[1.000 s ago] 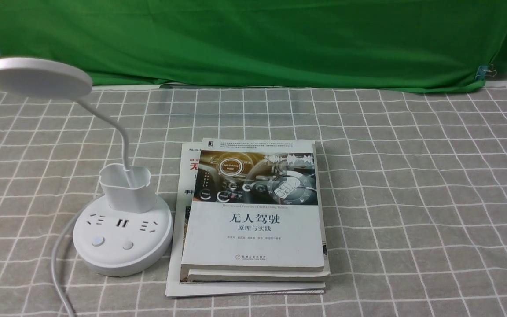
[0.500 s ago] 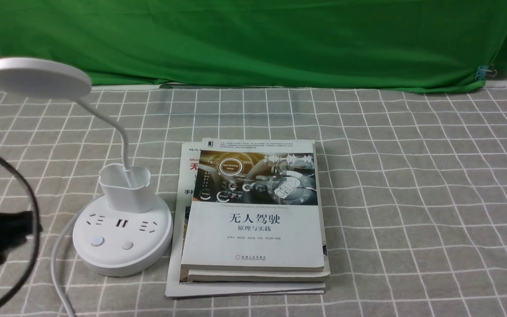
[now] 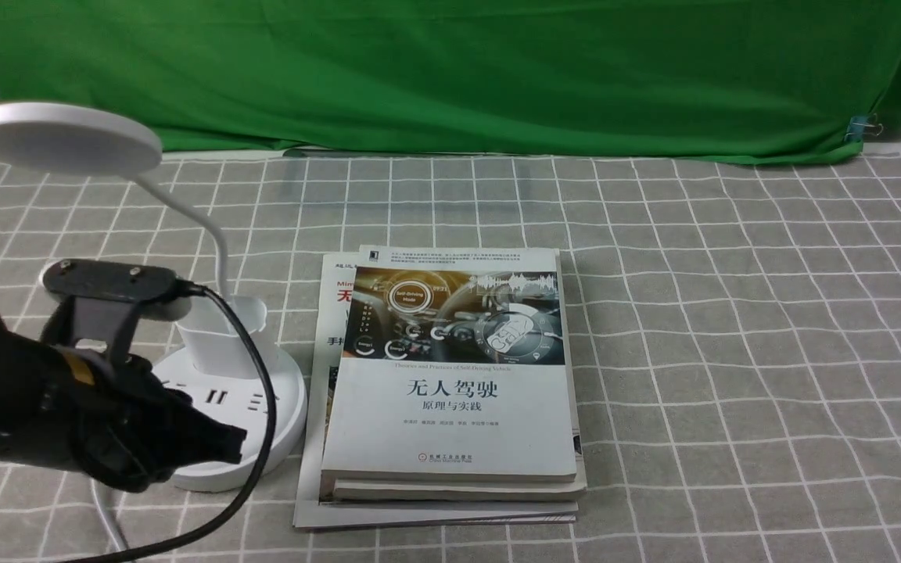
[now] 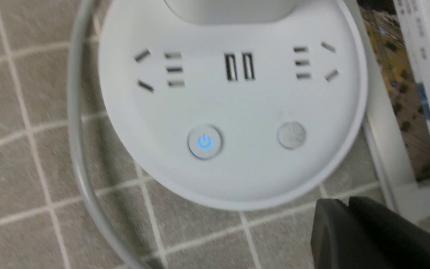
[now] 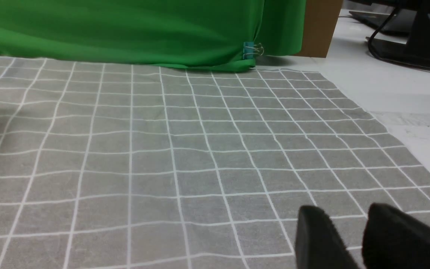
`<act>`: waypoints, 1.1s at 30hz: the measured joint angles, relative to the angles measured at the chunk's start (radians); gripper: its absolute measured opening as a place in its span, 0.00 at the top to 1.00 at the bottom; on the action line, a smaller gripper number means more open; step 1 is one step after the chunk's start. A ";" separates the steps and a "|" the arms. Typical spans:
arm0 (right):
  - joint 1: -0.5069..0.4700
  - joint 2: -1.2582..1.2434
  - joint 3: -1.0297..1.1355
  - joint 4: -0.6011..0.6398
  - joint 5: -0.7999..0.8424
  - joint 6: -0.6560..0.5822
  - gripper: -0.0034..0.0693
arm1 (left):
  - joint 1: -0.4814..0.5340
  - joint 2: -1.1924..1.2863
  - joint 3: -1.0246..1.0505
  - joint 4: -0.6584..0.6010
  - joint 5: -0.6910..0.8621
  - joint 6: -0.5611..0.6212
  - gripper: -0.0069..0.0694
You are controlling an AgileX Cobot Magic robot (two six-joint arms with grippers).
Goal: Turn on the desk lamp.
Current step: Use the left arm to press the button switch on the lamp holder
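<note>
The white desk lamp has a flat disc head [image 3: 63,137], a bendy neck, a small cup [image 3: 220,332] and a round base [image 3: 282,414] with sockets. In the left wrist view the base [image 4: 237,108] shows a power button with a blue glowing symbol [image 4: 205,142] and a plain second button [image 4: 291,135]. My left gripper [image 3: 233,446] is shut and empty. It hangs low at the base's front edge and hides both buttons in the front view. In the left wrist view its tip [image 4: 345,201] sits just off the rim, nearest the plain button. My right gripper [image 5: 345,211] is open, empty, low over the cloth.
A stack of books [image 3: 450,375] lies right beside the lamp base, and it also shows in the left wrist view [image 4: 416,74]. The lamp's white cable [image 3: 102,500] curves round the base's left side. A green curtain [image 3: 450,70] closes the back of the checked cloth.
My left arm has come in from the left and moved right, over the front of the lamp base. It now covers the two buttons in the front view.
</note>
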 joint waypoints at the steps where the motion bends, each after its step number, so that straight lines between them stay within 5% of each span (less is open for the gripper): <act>1: 0.000 0.000 0.000 0.000 0.000 0.000 0.62 | -0.010 0.016 -0.001 0.040 -0.027 -0.026 0.88; 33: 0.000 0.000 0.000 0.000 0.000 0.000 0.62 | -0.019 0.210 -0.012 0.093 -0.225 -0.070 0.89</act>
